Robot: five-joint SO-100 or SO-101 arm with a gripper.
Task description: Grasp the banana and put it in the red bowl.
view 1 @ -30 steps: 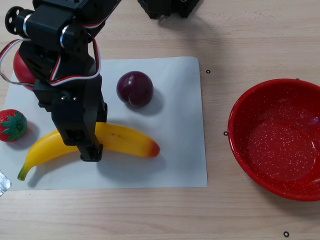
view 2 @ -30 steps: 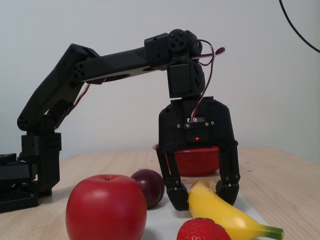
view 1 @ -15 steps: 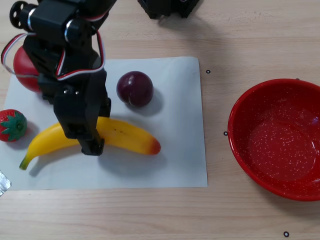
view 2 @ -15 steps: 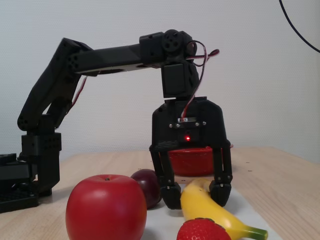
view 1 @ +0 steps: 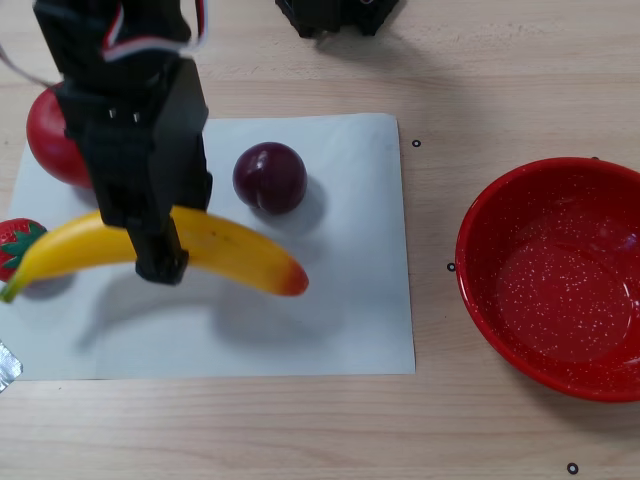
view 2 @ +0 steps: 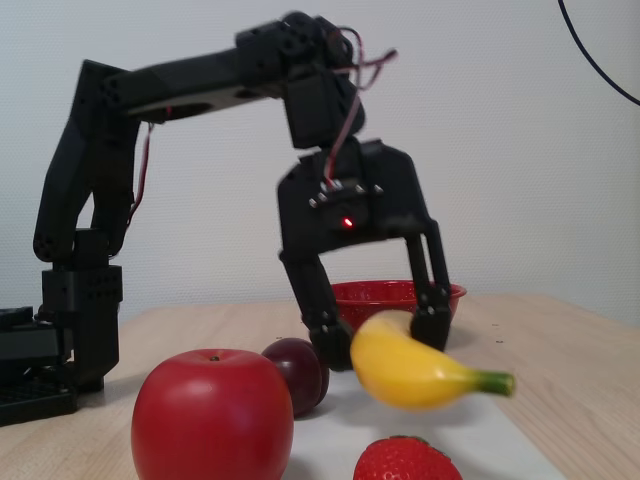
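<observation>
My gripper [view 1: 160,255] is shut on the banana [view 1: 235,252] near its middle and holds it a little above the white paper, with its shadow below. The banana is long and yellow, its green stem at the left and its orange-red end at the right in the other view. In the fixed view the gripper [view 2: 378,340] clamps the banana [view 2: 410,378] from both sides, stem pointing right. The red bowl [view 1: 485,300], speckled and empty, stands on the wood at the right, apart from the paper. It shows behind the gripper in the fixed view [view 2: 392,294].
A white paper sheet [view 1: 340,300] lies on the wooden table. On it are a dark purple plum [view 1: 270,178], a red apple [view 1: 48,135] at the left and a strawberry [view 1: 18,245] at the left edge. The arm's black base [view 1: 335,15] stands at the far edge.
</observation>
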